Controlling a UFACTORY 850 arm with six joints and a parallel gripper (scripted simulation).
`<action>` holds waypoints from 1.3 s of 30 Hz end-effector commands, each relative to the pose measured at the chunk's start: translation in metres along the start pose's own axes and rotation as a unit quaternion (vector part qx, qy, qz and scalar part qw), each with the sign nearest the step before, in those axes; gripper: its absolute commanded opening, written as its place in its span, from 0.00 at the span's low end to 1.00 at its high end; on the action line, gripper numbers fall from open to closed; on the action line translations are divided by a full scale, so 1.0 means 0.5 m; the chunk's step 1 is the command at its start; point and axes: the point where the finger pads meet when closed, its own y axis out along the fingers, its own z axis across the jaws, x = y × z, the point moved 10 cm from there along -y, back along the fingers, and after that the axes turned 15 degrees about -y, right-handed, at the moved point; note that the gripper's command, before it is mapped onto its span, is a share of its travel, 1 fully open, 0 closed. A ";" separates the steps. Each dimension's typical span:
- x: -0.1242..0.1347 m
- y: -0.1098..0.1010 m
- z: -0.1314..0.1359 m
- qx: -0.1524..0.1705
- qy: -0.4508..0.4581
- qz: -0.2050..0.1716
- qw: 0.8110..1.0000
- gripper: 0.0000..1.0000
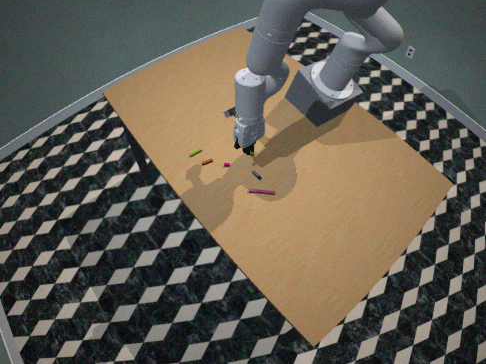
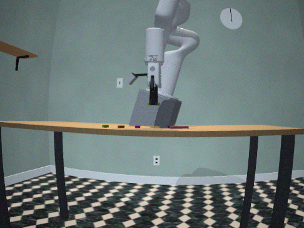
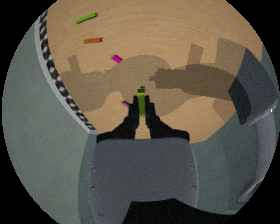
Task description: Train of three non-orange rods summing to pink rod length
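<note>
My gripper [image 1: 247,150] [image 2: 153,102] [image 3: 141,101] is shut on a lime rod [image 1: 251,153] [image 2: 157,104] [image 3: 141,100] and holds it well above the table [image 1: 350,199]. On the table lie another lime rod [image 1: 195,152] [image 2: 105,126] [image 3: 86,17], an orange rod [image 1: 207,161] [image 2: 121,126] [image 3: 93,40], a short magenta rod [image 1: 227,164] [image 2: 137,126] [image 3: 116,58], a grey rod, a short blue rod [image 1: 256,175] and the long pink rod [image 1: 262,191] [image 2: 179,127]. All lie apart from each other, except the grey and blue rods, which lie end to end, and all are in front of and to the left of the gripper.
The arm's grey base block [image 1: 322,94] [image 2: 156,109] stands on the table behind the rods. The arm's shadow falls over the rods. The table's left edge [image 1: 165,174] runs close to the lime and orange rods.
</note>
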 end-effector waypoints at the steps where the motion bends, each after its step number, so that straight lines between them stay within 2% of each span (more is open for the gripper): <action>1: 0.000 0.010 -0.001 -0.001 0.000 0.000 1.000 0.04; 5: 0.000 0.031 -0.001 -0.001 0.000 0.000 1.000 0.04; 17: 0.000 0.133 0.000 -0.001 0.000 0.000 1.000 0.04; 26: 0.000 0.161 0.000 -0.001 0.000 0.000 1.000 0.04; 39: 0.000 0.162 0.000 -0.001 0.000 0.000 1.000 0.04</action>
